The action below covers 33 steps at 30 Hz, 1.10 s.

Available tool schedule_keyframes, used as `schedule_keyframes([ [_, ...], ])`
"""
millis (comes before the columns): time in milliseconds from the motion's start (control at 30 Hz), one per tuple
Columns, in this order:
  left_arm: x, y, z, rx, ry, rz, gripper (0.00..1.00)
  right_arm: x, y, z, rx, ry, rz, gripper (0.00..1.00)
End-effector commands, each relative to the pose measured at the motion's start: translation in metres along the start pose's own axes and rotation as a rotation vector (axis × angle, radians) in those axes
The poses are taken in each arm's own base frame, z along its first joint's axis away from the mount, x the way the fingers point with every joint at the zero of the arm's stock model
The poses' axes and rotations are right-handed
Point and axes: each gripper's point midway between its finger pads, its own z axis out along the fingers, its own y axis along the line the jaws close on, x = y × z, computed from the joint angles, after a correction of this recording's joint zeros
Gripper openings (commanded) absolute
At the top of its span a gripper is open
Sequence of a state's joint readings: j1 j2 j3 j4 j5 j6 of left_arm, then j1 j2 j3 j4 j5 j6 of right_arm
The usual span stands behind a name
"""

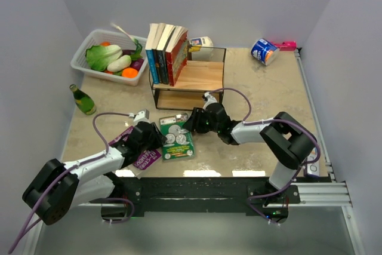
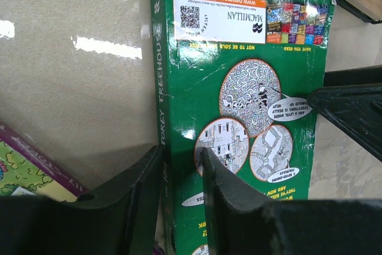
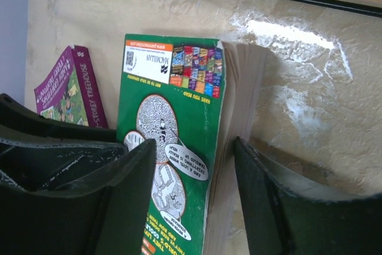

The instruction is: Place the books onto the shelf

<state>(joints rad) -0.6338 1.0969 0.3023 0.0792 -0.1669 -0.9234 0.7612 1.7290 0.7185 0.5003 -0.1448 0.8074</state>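
A green book (image 1: pixel 177 138) (image 2: pixel 239 88) (image 3: pixel 173 106) lies back cover up on the table in front of the shelf (image 1: pixel 200 76). My left gripper (image 1: pixel 158 138) (image 2: pixel 180 153) is part open astride the book's spine edge, one finger on the cover and the other outside the spine. My right gripper (image 1: pixel 190 125) (image 3: pixel 194 144) stands open astride the cream page edge: one finger over the cover, the other just beyond the pages. A purple book (image 1: pixel 145 159) (image 3: pixel 68 91) lies partly under my left arm. Several books (image 1: pixel 167 52) stand upright on the shelf's top board.
A white basket (image 1: pixel 80 58) of vegetables sits at the back left, with a green bottle (image 1: pixel 83 100) in front of it. A white jar (image 1: pixel 200 42) stands behind the shelf. A blue-and-white tub (image 1: pixel 263 51) and a pink item (image 1: pixel 286 45) lie at the back right.
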Motion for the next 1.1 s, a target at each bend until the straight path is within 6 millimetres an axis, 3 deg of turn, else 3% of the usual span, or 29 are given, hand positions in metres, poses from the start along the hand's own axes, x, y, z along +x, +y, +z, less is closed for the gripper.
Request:
schedule_keyframes([
  [0,0.004,-0.003,-0.002,0.033,0.016,-0.004,0.36,0.006,0.050,-0.004,-0.172,0.007,-0.032,0.41],
  [167,0.006,-0.002,-0.004,0.037,0.013,-0.007,0.36,0.022,0.054,-0.010,-0.208,0.035,-0.037,0.24],
  [333,0.004,0.000,-0.006,0.031,0.004,-0.009,0.36,0.040,0.060,-0.018,-0.253,0.068,-0.040,0.00],
  [467,-0.002,0.001,-0.011,0.024,-0.016,-0.009,0.36,0.044,0.059,-0.026,-0.251,0.069,-0.039,0.00],
  [567,-0.009,0.002,-0.020,0.014,-0.041,-0.012,0.40,0.037,0.058,-0.040,-0.222,0.034,-0.050,0.00],
  [667,-0.020,-0.001,-0.031,0.033,-0.093,-0.024,0.49,0.028,0.060,-0.060,-0.204,0.003,-0.072,0.00],
  [800,-0.029,-0.013,-0.045,0.122,-0.143,-0.037,0.70,0.022,0.062,-0.083,-0.181,0.002,-0.103,0.00],
  [1000,-0.012,-0.041,-0.054,0.345,-0.091,-0.032,0.75,0.011,0.079,-0.112,-0.220,-0.029,-0.096,0.00],
  [1067,0.009,-0.045,-0.056,0.431,-0.025,-0.043,0.75,0.008,0.085,-0.119,-0.232,-0.036,-0.091,0.00],
])
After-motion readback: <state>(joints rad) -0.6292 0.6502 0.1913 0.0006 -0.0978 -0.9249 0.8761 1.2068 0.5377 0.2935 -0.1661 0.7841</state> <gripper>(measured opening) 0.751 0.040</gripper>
